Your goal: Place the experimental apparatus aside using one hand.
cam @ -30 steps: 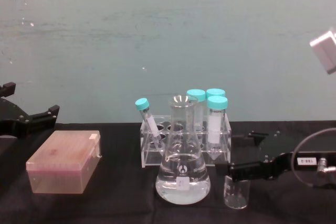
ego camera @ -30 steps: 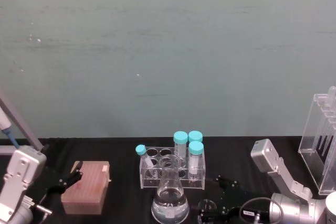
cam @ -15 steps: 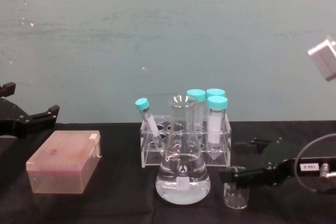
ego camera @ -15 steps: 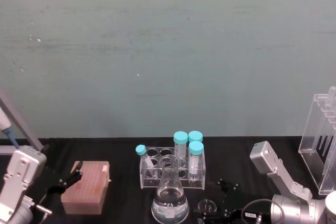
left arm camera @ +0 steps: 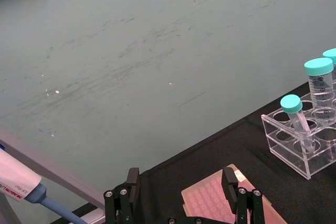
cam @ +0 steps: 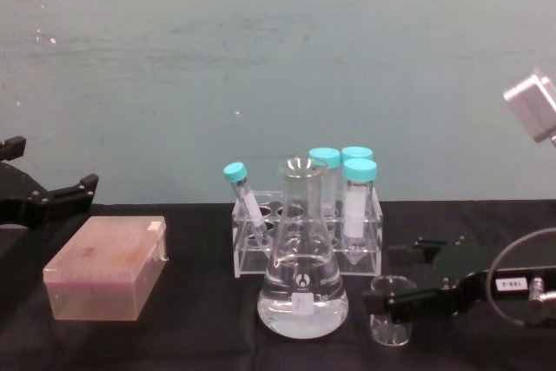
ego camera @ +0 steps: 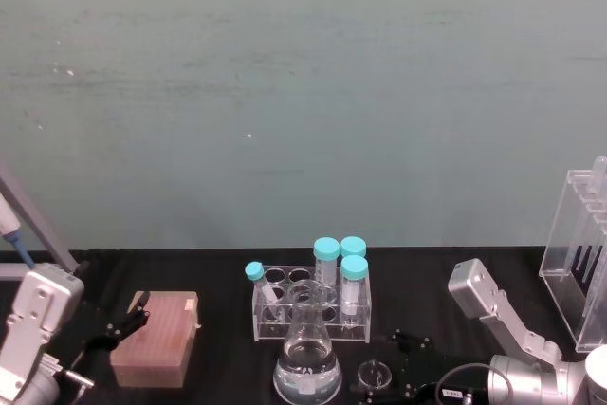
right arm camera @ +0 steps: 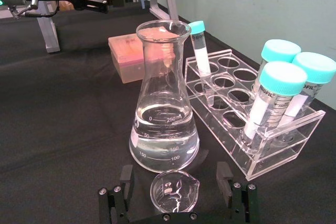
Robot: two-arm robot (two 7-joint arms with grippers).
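Right wrist view: open gripper straddles the small beaker

The right gripper [right arm camera: 174, 176] sits low over the black table [right arm camera: 63, 108]. Its two black fingers [right arm camera: 116, 195] are spread wide. The small beaker [right arm camera: 174, 192] stands upright between them with a gap showing on either side, so the glass is not gripped. In the chest view this gripper reaches in from the right edge, and one finger crosses in front of the beaker's upper half. The beaker's base appears to rest on the cloth.

Just beside the beaker, on the robot's left, stands the conical flask [cam: 302, 277], upright, with clear liquid filling its lower part. Behind the flask is a clear tube rack [cam: 261, 245] with four teal-capped tubes: three upright at its right end and one leaning at its left end. The tall acrylic rack [ego camera: 579, 267] stands at the far right of the table in the head view, well apart from the beaker and flask.

On the left side, the left gripper [left arm camera: 180, 176] hangs near a pink box [cam: 104, 268]. Its fingers are apart and hold nothing.
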